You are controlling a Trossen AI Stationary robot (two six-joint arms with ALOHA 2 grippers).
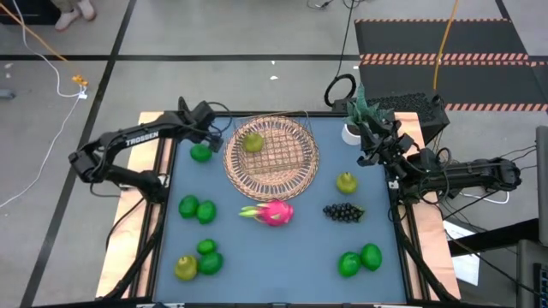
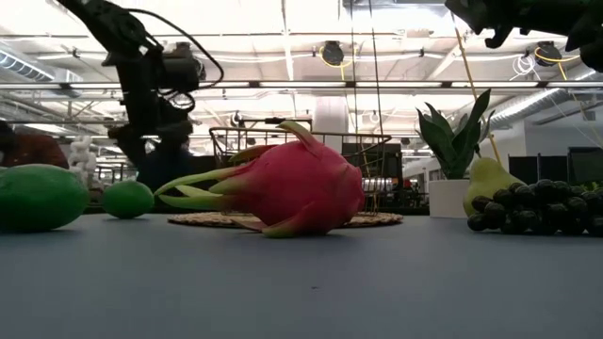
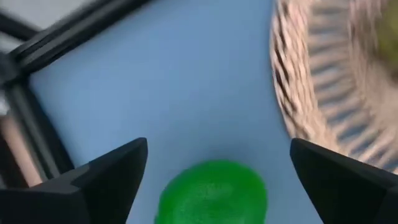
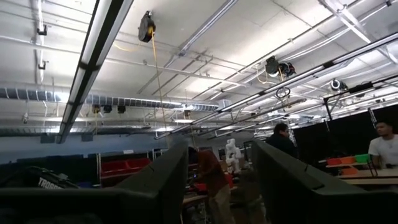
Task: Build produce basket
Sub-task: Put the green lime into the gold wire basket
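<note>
surface (image 1: 282,257) w/ produce scattered; basket (image 1: 272,154) at the far middle, one pear (image 1: 253,142) in it. left tool (image 3: 217,163) spread wide over a green fruit (image 1: 200,153) just beside the basket: pick step. next: drop, pinch, lift it in. right tool (image 4: 219,180) parked high, part-spread, holding nothing.

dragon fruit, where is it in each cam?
High view: dragon fruit on the mat's middle, just outside the basket rim.
Low view: dragon fruit centre foreground, basket flat behind it.
Left wrist view: not in it; just the basket edge and a green fruit between the fingers.
Right wrist view: not in it.
Shared landmark: the basket.
</note>
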